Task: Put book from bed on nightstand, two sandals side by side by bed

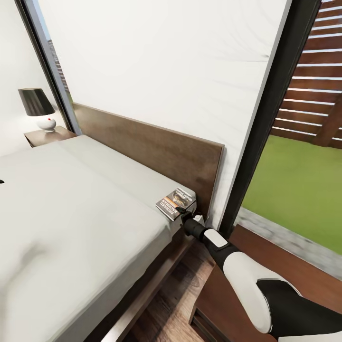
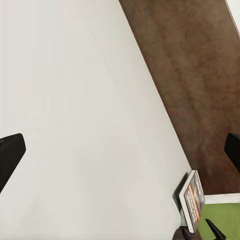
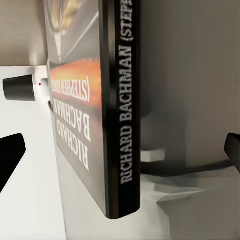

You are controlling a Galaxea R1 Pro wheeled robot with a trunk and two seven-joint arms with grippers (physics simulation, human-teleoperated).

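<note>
Book: small dark grey paperback with white lettering and an orange band [image 1: 175, 203] lies at the corner of the bare light-grey mattress [image 1: 71, 209], close to the flat dark-brown wooden headboard [image 1: 156, 149]
Right gripper [image 1: 182, 212]: reaches the paperback's near edge; fingers spread wide, spine between them, no grip seen
Left gripper: black fingertips [image 2: 10, 155] set apart over the mattress, holding nothing
Nightstand: dark-brown stand [image 1: 47, 136] beyond the bed carries a black-shaded lamp [image 1: 39, 108]

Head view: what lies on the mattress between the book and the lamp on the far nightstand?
Nothing: from the book at the near corner to the lamp, the bed shows only bare grey mattress along the headboard.
</note>
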